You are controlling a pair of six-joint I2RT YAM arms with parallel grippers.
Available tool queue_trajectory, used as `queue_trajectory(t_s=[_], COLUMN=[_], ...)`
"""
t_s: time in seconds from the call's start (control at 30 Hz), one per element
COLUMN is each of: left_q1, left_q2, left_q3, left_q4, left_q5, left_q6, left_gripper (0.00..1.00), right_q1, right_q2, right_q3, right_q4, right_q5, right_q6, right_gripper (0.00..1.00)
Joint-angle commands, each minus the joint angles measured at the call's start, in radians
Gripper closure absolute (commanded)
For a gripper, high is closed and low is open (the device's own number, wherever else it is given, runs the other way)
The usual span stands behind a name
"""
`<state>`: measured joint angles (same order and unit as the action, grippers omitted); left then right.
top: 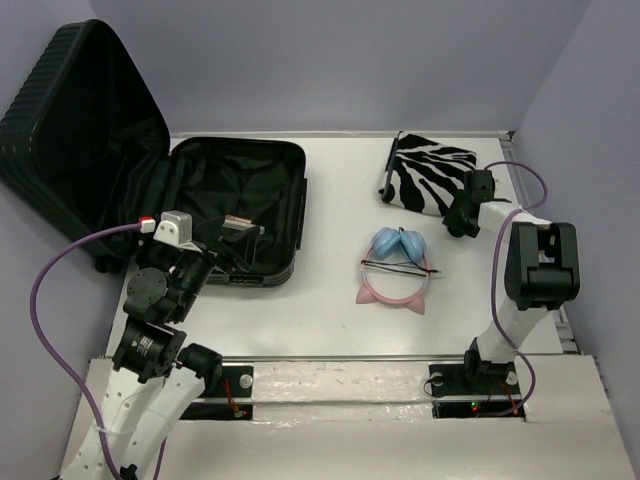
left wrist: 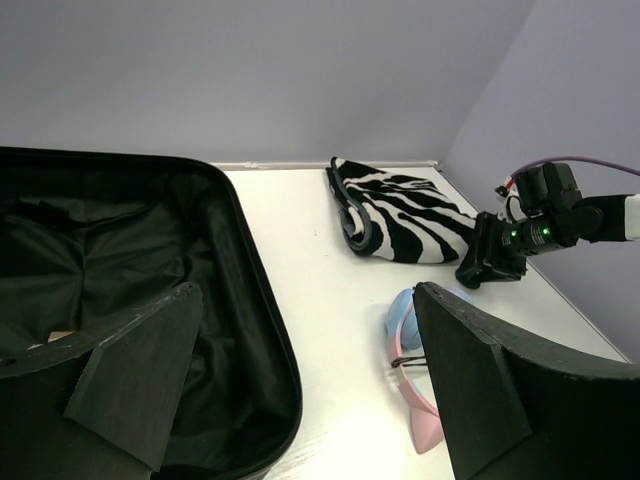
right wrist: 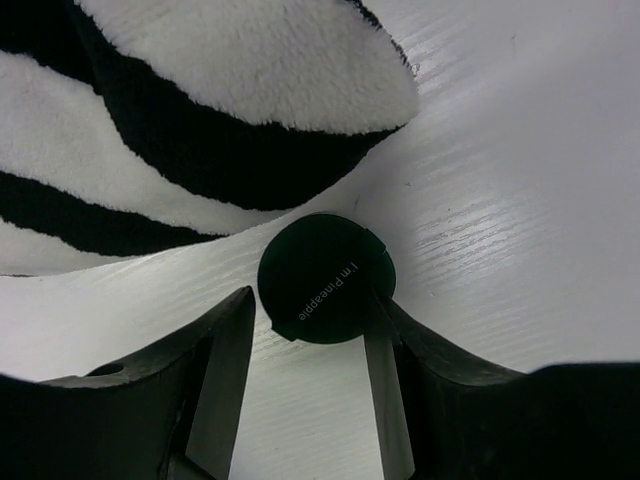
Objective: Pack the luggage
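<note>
Under left claw [left wrist: 307,292], open luggage [top: 240,180], lid raised

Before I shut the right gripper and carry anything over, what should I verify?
1. The black disc lies between the fingers of the right gripper: ok.
2. Fingers touching the disc: cannot tell.
3. The zebra pouch is clear of the fingers: ok.
4. The luggage is open, lid swung back: ok.
5. Drop path into the luggage free: not ok, the left gripper hangs over its near part.
6. The left gripper is open and empty: ok.
</note>
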<state>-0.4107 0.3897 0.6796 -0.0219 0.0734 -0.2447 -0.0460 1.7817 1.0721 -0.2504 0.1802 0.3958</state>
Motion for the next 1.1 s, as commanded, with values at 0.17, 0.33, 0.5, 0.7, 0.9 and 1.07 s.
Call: queue_trajectory(t_s=[0.17,0.33,0.5,0.7,0.9,1.07], left_q1=[-0.004,-0.005,-0.008,-0.008,-0.007,0.004], left_q2=[-0.006,-0.002,-0.009,-0.005,0.001,0.006], left_q3=[0.041,0.043,0.041,0.043,0.041,0.043], left_q4=[0.028,0.028,0.028,0.028,0.028,0.031], left_q5=[-0.012,-0.006,-0.007,-0.007,-0.012,-0.006], left_q6=[0.008,0.008,0.008,0.008,0.008,0.004], left_gripper=[0.01,0.01,0.01,0.01,0.01,0.01], right_q1=[-0.015,-0.015,0.0,0.138,0.297,0.507], right_q2=[0.03,-0.045,-0.192,-0.373,-0.412,-0.305], right_q3=[0.063,-0.003,-0.076,-0.074,0.031,0.224], right_q4=[-0.024,0.011,0.036,0.002,-0.032,-0.024], right_q5=[0.01,-0.019,-0.073,-0.076,-0.085,-0.143], right_q6=[-0.029,-0.02,-0.02,-0.025,-0.022,0.02], right_gripper=[0.77,0.93,0.93,0.93,0.93,0.93])
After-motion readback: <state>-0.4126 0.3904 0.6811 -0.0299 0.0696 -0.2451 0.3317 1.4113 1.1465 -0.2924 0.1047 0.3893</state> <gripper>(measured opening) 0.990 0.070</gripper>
